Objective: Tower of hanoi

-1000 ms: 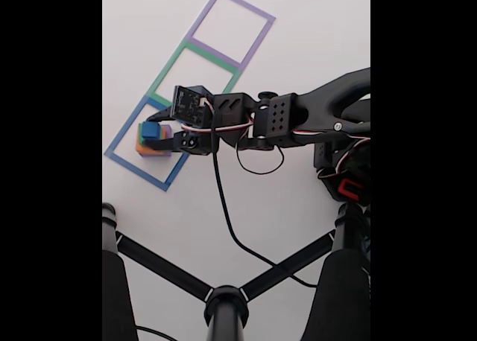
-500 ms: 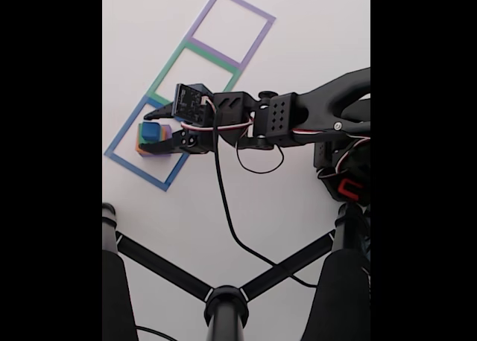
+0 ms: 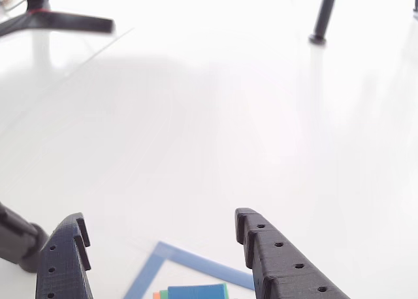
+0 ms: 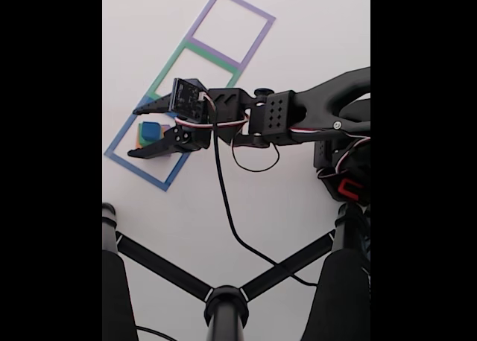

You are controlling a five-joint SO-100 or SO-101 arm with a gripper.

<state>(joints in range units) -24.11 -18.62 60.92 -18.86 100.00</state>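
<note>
The tower of hanoi (image 4: 150, 135) stands as one stack inside the blue taped square (image 4: 127, 161), at the left of the fixed view. Its small blue cube (image 4: 151, 130) is on top, with green and orange edges showing below it. My gripper (image 4: 133, 133) reaches in from the right and is open, one finger on each side of the stack and the tips past it. In the other view, the blue cube (image 3: 196, 291) peeks in at the bottom edge between the two black fingers (image 3: 279, 258) of the gripper (image 3: 160, 218). Neither finger touches the cube.
A green taped square (image 4: 177, 62) and a purple one (image 4: 257, 13) continue the row up and to the right. A black cable (image 4: 223, 207) hangs from the arm. Black tripod legs (image 4: 223, 300) cross the bottom. Stand feet (image 3: 62, 19) sit far back on the white table.
The jaws have spread wider and the gripper has moved left, so its fingers now straddle the stack instead of sitting close around its top cube. The stack has not moved.
</note>
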